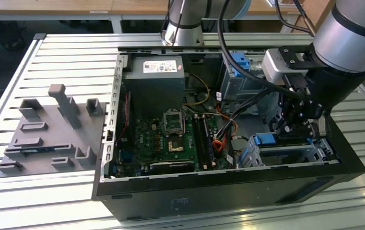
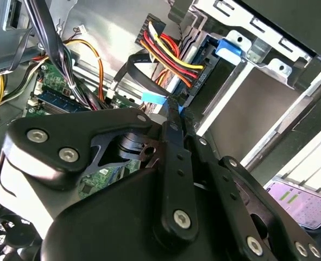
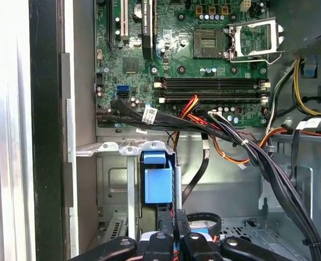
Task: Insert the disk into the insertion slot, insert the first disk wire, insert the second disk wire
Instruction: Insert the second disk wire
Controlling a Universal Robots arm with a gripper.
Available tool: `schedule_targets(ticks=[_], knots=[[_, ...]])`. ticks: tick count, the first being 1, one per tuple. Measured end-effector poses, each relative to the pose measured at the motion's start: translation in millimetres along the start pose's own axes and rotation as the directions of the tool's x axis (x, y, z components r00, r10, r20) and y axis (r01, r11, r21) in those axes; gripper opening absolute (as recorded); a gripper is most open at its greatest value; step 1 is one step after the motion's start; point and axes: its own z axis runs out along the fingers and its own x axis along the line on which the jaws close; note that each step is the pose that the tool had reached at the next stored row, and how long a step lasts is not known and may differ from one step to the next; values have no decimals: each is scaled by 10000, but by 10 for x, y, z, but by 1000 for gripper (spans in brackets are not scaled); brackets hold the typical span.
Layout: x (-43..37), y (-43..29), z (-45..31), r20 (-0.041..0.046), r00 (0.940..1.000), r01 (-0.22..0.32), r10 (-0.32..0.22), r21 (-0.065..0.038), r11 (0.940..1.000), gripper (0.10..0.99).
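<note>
A: Where is the black linkage gripper (image 1: pixel 299 125) seen?

B: In the exterior view it is lowered into the open black computer case (image 1: pixel 233 201), at the corner on that view's right, just above the silver-grey sheet-metal drive cage (image 1: pixel 288 154).

A: How are its fingers set?

B: In the second wrist view the two black fingers (image 2: pixel 174 122) are drawn close together at their tips. Something may be pinched there, beside a small light-blue piece, but what it is cannot be told.

A: And the disk?

B: A bright blue plastic carrier tab (image 3: pixel 157 182) is seen in the first wrist view, standing in the drive cage just ahead of the fingertips. The disk's silver body cannot be made out, so how deep it sits cannot be told.

A: What else is shown?

B: A green motherboard (image 1: pixel 169 136) lies on the case floor. A bundle of red, yellow and black wires (image 2: pixel 168 57) ends in a black connector close to the cage. A grey plastic parts fixture (image 1: pixel 48 139) rests on the slatted metal table (image 1: pixel 67 52), close beside the case.
</note>
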Motion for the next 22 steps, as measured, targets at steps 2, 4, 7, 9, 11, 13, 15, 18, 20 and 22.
schedule_targets(ticks=[2,4,7,9,11,13,15,18,20,22], knots=[[5,-2,2,0,10000,-2,2,0,10000,149],[7,-4,5,0,10000,-2,2,0,10000,149],[13,-5,9,0,10000,-3,3,0,10000,149],[16,-6,14,1,10000,-3,3,0,10000,149],[19,-7,16,0,10000,-3,3,0,10000,149],[19,-11,18,1,10000,-2,2,0,10000,149],[20,-17,19,0,10000,-3,3,0,10000,149],[19,-26,20,1,10000,-3,3,0,10000,149],[19,-30,20,1,10000,-3,3,0,10000,149],[19,-31,21,1,10000,-4,4,0,10000,149]])
